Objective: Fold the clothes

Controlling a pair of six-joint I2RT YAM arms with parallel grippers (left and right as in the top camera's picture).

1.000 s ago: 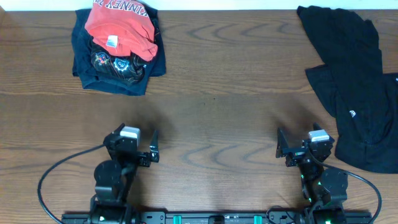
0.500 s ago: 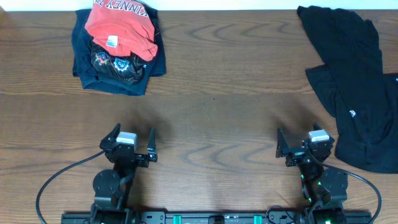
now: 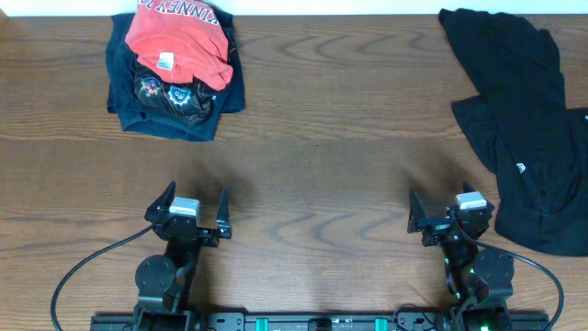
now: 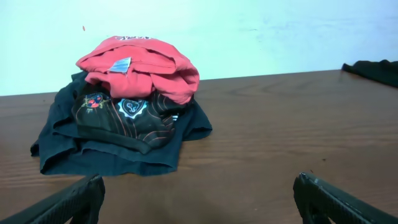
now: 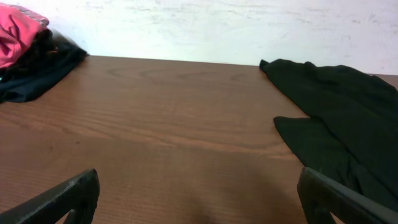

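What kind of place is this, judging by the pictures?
Probably a robotics lab or test bench: the left gripper and right gripper sit open at a wood-grain table before a plain white wall, with clothes laid out, a coral-red T-shirt on a dark pile and a black garment.

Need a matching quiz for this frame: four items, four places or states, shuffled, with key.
Items:
1. red T-shirt
2. dark printed garment
3. black garment
4. left gripper

Places or states:
A. far left, underneath, partly covered
B. open and empty, at the near edge
C. far left, resting on top of another garment
D. lying loose and unfolded on the right side

Pairs: 1-C, 2-A, 3-D, 4-B
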